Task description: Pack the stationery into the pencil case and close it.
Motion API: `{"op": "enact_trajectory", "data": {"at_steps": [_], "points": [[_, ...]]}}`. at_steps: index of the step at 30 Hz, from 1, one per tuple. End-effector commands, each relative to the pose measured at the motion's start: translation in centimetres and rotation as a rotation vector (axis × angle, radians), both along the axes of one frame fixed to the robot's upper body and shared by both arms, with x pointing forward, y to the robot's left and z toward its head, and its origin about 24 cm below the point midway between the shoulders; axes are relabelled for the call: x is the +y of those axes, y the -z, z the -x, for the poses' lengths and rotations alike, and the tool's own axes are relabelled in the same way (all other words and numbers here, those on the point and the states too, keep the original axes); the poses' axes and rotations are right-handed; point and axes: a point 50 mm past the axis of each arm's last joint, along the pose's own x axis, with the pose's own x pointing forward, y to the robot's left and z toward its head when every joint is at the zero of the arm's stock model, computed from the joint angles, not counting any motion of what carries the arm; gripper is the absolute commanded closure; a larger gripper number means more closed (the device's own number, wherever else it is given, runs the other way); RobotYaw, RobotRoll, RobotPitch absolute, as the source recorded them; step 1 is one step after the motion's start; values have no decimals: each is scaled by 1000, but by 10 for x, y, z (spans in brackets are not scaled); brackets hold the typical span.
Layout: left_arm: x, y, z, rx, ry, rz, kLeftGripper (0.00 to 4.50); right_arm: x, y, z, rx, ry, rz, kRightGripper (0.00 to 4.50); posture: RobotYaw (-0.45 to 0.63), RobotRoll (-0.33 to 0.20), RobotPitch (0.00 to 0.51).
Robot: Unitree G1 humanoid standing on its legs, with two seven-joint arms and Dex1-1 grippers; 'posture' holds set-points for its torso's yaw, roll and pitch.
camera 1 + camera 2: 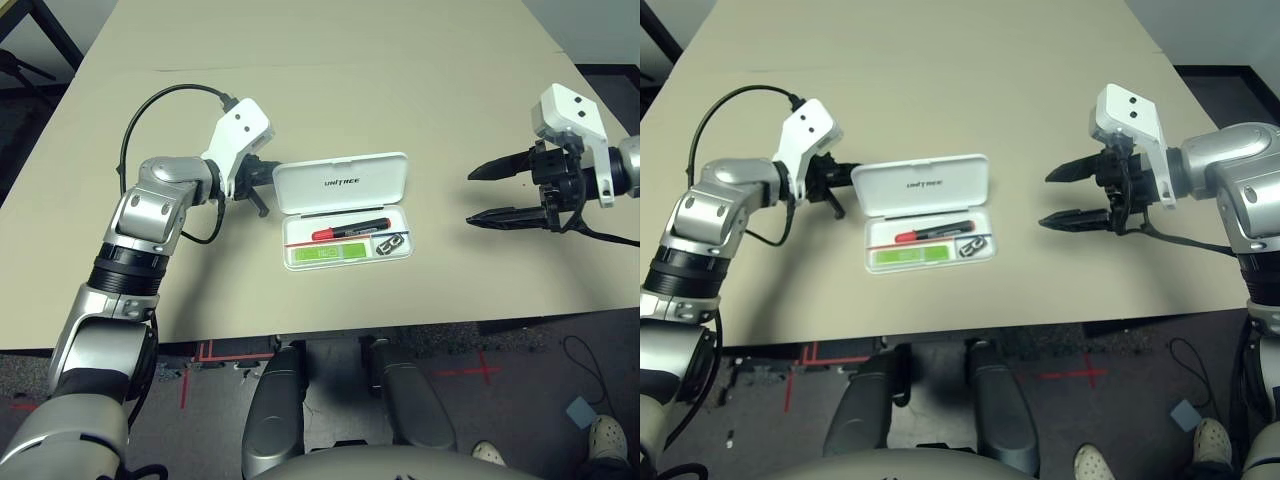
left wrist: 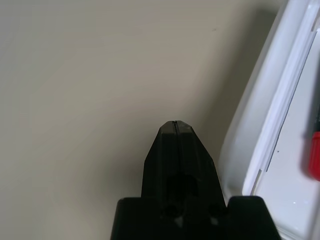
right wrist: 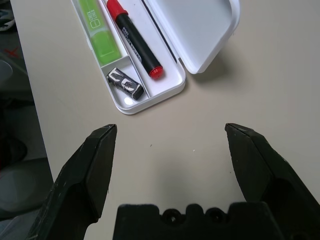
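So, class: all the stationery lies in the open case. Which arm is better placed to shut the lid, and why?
Left. The left gripper, shut, sits right beside the raised lid of the pencil case, ready to push it. The right gripper hangs open, well off to the case's other side.

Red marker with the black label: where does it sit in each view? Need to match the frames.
Left eye view: red marker with the black label in the open white plastic pencil case, rear slot of its tray.
Right eye view: same slot.
Left wrist view: a red sliver at the edge.
Right wrist view, beside the lime-green-and-white flat bar.
Shared landmark: the case's raised lid.
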Motion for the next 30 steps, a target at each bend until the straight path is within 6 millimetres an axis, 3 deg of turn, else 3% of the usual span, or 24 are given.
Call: {"op": "enact_trajectory", "data": {"at_steps": [1, 16, 30], "points": [[-7, 1, 6, 13, 70, -17, 4462, -2, -1, 3, 3, 6, 3, 0, -10, 0, 243], [-22, -2, 51, 48, 314, -68, 4462, -1, 2, 0, 19, -7, 32, 0, 10, 0, 243], [-53, 14, 67, 87, 417, -88, 4462, 3, 7, -1, 35, -18, 53, 0, 13, 0, 247]]}}
